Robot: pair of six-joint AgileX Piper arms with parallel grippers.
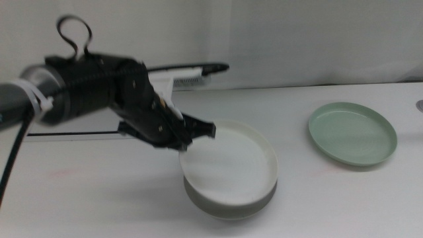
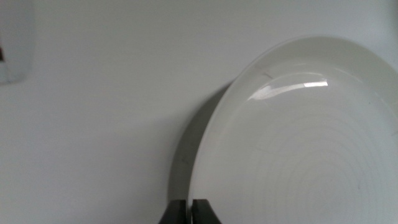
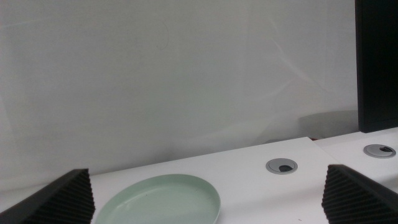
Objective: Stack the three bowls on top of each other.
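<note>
— White tabletop (image 1: 99, 198) first. Where are the bowls?

— My cream-white bowl (image 1: 231, 165) sits at mid-table, tilted a little. The mint green bowl (image 1: 352, 133) lies alone, well apart to the right.

— And your grippers?

— My left gripper (image 1: 198, 129) is clenched on the cream-white bowl's left rim; the wrist view shows the jaws pinched together on that edge. My right gripper (image 3: 208, 198) is released, jaws spread wide, hovering near the mint green bowl and touching nothing. A grey cable grommet (image 3: 282, 166) sits beyond it.
</note>
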